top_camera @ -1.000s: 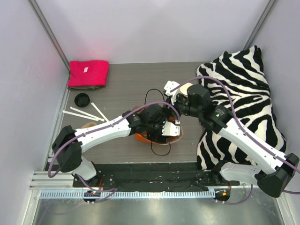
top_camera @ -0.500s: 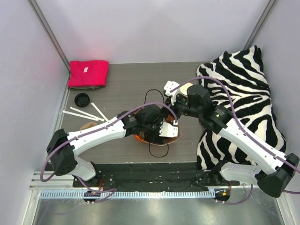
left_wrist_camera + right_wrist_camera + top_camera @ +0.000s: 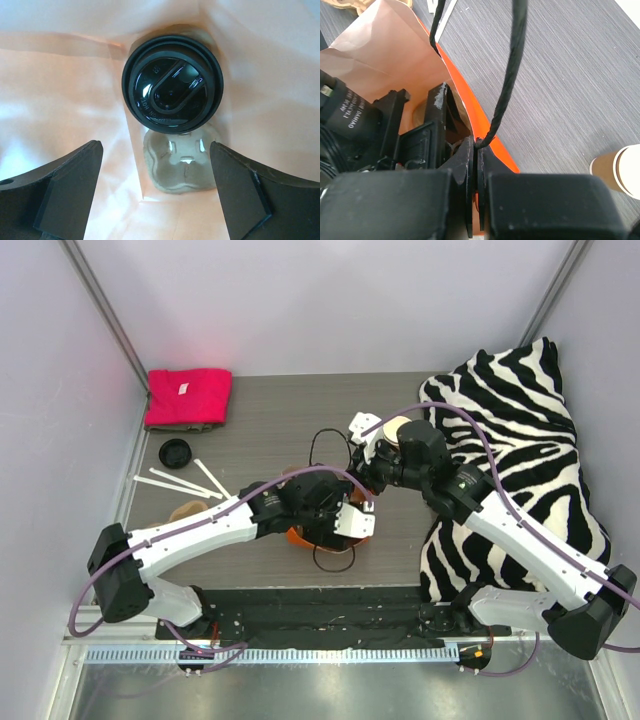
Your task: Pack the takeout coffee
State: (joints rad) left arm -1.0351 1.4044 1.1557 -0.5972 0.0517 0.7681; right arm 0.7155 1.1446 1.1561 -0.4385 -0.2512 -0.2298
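Now the coffee cup (image 3: 172,90) sits deep in the bag (image 3: 375,50). The left gripper (image 3: 154,165) hangs over it, open and empty. The right gripper (image 3: 476,150) pinches the bag's edge, holding it open.

2 cups (image 3: 172,82) (image 3: 619,169) (1 lidded), 1 bag (image 3: 380,50), 1 towel (image 3: 188,397).

takeout coffee lid (image 3: 172,90) glossy black plastic; bag (image 3: 60,100) matt paper; table (image 3: 270,425) grained, matt.
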